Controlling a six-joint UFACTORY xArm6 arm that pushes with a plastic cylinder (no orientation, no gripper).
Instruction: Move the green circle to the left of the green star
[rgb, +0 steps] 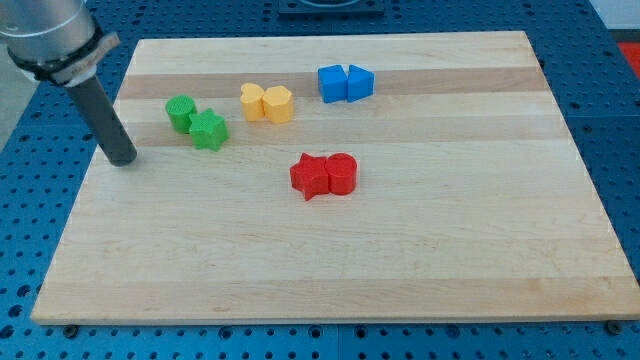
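Note:
The green circle (180, 112) sits in the upper left part of the wooden board (330, 250). The green star (210, 131) lies just right of it and slightly lower, touching it. My tip (123, 160) rests on the board to the left of both green blocks and a little lower than them, apart from the circle by a short gap.
Two yellow blocks (267, 102) sit side by side right of the green pair. Two blue blocks (345, 83) stand near the view's top centre. A red star (310, 176) and a red circle (342, 173) touch each other mid-board.

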